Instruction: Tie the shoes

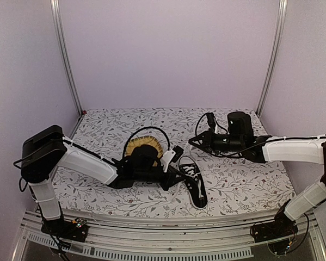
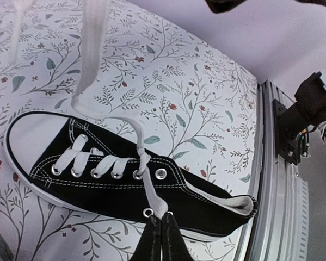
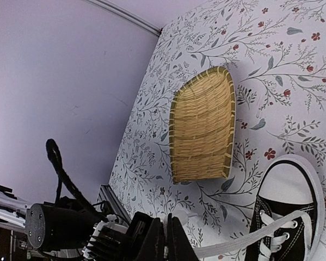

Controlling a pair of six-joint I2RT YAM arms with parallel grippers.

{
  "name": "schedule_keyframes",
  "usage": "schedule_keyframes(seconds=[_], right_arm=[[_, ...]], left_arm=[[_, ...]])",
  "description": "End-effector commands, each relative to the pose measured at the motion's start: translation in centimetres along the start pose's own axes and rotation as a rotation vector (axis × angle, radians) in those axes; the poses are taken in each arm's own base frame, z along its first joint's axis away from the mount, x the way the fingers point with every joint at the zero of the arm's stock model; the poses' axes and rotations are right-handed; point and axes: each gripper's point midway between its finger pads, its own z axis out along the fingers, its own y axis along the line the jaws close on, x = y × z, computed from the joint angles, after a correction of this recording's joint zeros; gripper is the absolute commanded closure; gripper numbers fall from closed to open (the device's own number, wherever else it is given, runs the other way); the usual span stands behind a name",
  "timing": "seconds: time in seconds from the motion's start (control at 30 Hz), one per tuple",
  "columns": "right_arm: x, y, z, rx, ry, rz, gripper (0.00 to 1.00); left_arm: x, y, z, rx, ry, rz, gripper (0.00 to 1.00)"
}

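Observation:
The shoe point(image 1: 196, 185) is a black canvas sneaker with a white toe cap, lying on the floral tablecloth near the front edge. In the left wrist view the shoe point(image 2: 114, 179) lies across the frame, toe to the left. My left gripper point(image 2: 163, 218) is shut on one white lace end point(image 2: 153, 197), just below the top eyelets. The other lace point(image 2: 92, 49) rises slack toward the upper left. My right gripper point(image 3: 168, 224) is shut on that lace point(image 3: 244, 242), which runs right to the shoe point(image 3: 285, 228). From above, the left gripper point(image 1: 179, 175) is beside the shoe, and the right gripper point(image 1: 191, 140) hovers behind it.
A yellow woven mat point(image 3: 202, 130) lies behind the shoe, partly covered by the left arm point(image 1: 92, 163) in the top view. The metal rail point(image 2: 277, 185) marks the table's near edge close to the shoe's heel. Lilac walls close in the back and sides.

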Motion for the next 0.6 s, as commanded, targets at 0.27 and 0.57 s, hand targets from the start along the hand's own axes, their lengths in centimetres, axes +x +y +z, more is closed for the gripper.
schedule_keyframes(seconds=[0.27,0.57], right_arm=[[0.3,6.1,1.5,-0.103,-0.027,0.010,0.98],[5.2,0.0,4.6,-0.015,0.111,0.083,0.97]], left_arm=[[-1.3,-1.4,-1.7,0.038,-0.082,-0.034,1.00],[-1.5,-1.5,-1.7,0.040,-0.076,-0.044,1.00]])
